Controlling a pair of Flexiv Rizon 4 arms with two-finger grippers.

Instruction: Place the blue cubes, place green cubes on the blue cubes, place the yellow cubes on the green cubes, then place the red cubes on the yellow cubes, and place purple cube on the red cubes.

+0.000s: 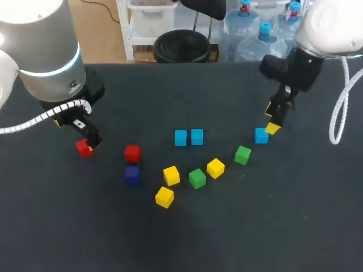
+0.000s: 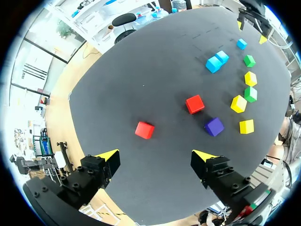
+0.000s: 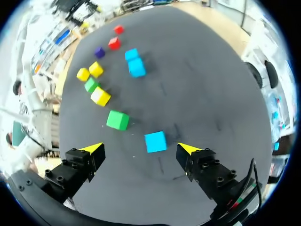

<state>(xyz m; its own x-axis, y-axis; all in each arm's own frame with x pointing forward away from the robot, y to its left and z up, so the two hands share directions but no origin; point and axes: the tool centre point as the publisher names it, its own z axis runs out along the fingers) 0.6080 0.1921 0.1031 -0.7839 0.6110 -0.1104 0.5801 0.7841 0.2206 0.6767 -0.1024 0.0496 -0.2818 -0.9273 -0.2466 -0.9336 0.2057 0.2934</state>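
- Table (image 1: 187, 243): eleven cubes, each flat on a face, none with a long axis.
- Left gripper (image 2: 156, 156), fingers spread, empty, above one red cube (image 2: 144, 130).
- Right gripper (image 3: 141, 149), fingers spread, empty, above one blue cube (image 3: 155, 141).
- Counted: three blue, three yellow cubes (image 1: 171, 175), two green cubes (image 1: 197, 178), two red, one purple cube (image 1: 132, 174).

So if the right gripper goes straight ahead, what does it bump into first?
The right gripper would most likely meet the lone light-blue cube first; it lies just ahead, in line with the gap between its open fingers.
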